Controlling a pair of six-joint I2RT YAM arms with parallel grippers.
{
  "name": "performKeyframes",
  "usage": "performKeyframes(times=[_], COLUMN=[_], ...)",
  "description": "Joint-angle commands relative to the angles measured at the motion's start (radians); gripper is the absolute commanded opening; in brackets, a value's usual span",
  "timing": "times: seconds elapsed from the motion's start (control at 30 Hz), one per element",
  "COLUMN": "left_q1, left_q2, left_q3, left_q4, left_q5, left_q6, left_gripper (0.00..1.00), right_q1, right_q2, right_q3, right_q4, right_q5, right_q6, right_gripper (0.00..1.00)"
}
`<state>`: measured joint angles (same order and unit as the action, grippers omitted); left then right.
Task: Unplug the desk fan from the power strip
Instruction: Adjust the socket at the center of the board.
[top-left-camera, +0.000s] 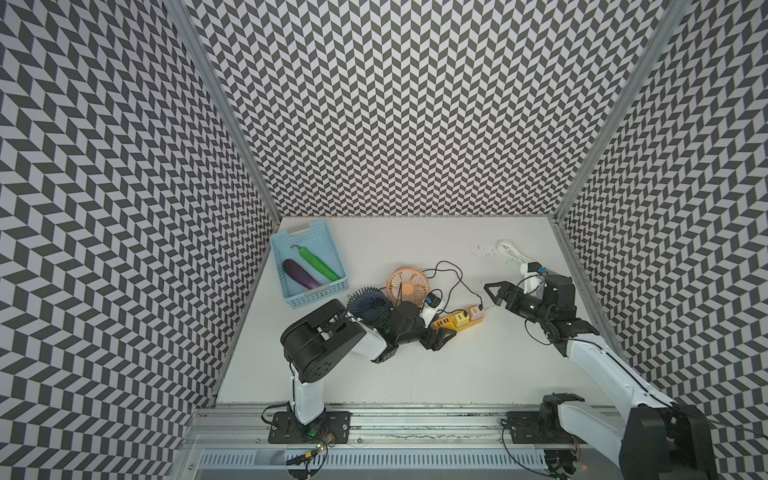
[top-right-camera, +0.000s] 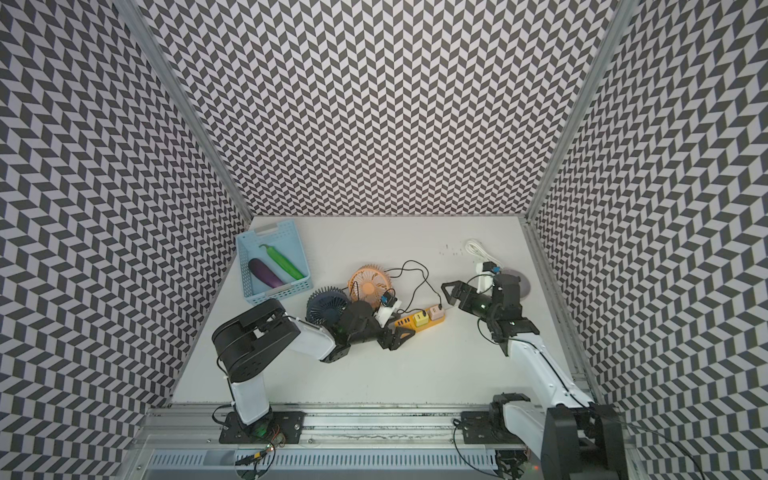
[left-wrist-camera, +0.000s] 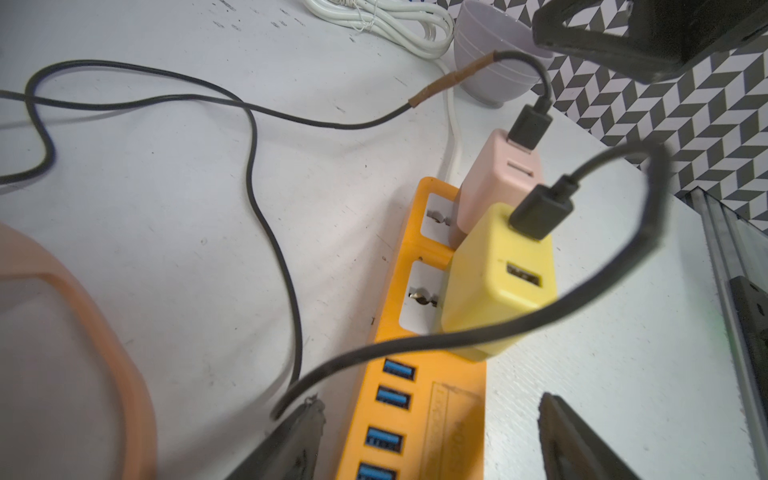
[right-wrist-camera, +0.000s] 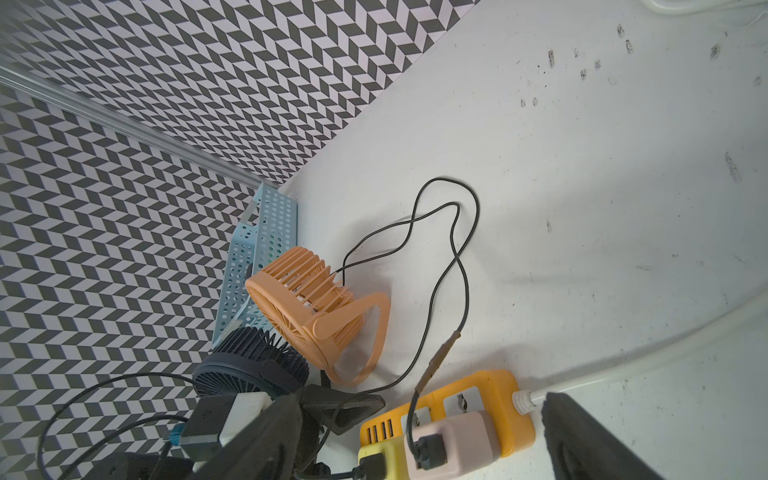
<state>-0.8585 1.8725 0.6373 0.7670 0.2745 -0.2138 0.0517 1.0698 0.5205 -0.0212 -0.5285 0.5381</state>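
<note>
Table (top-left-camera: 415, 365): left gripper (left-wrist-camera: 432, 401) straddled power strip (right-wrist-camera: 513, 415), jaws apart, nothing held; right gripper (top-left-camera: 491, 295) gaped, empty. Strip needed pinning before straight pull.

a white table (top-left-camera: 415, 374) sits between chevron-patterned walls (top-left-camera: 395, 104). a light blue basket (top-left-camera: 316, 293) near the far left corner holds 1 purple eggplant (top-left-camera: 300, 274) and 1 green pepper (top-left-camera: 319, 262). 2 small fans stand side by side mid-table: an orange fan (top-left-camera: 407, 284) and a dark blue fan (top-left-camera: 369, 308). just right of them lies the power strip (top-left-camera: 468, 326), with a yellow adapter (top-left-camera: 460, 319) and a pink adapter (top-left-camera: 475, 311) plugged in and black cables (top-left-camera: 451, 270) looping off. the left gripper (top-left-camera: 441, 337) sits at its left end, jaws apart. the right gripper (top-left-camera: 493, 294) hangs spread just past its other end. a white cord bundle (top-left-camera: 510, 250) lies far right.
</note>
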Motion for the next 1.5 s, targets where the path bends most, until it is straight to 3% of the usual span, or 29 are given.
performKeyframes(times=[0.0,0.3,0.6,0.9,1.47], left_q1=[-0.012,-0.058,-0.127,-0.154,-0.166], left_q2=[0.021,0.046,0.024,0.02,-0.011], left_q3=[-0.011,0.029,0.009,0.015,0.006], left_q4=[0.031,0.002,-0.008,-0.018,-0.065], left_q5=[-0.011,-0.035,-0.193,-0.261,-0.316], left_q6=[0.015,0.031,0.081,0.104,0.151], left_gripper=[0.79,0.75,0.71,0.64,0.37], right_q1=[0.006,0.006,0.006,0.022,0.197], right_q2=[-0.026,-0.038,-0.06,-0.055,-0.039], right_q3=[-0.013,-0.028,-0.018,0.003,0.006], right_q4=[0.042,0.034,-0.004,-0.089,-0.146], right_q5=[-0.007,-0.007,-0.001,0.04,0.212], right_q6=[-0.013,-0.012,-0.023,-0.062,-0.111], right_gripper=[0.94,0.94,0.94,0.89,0.82])
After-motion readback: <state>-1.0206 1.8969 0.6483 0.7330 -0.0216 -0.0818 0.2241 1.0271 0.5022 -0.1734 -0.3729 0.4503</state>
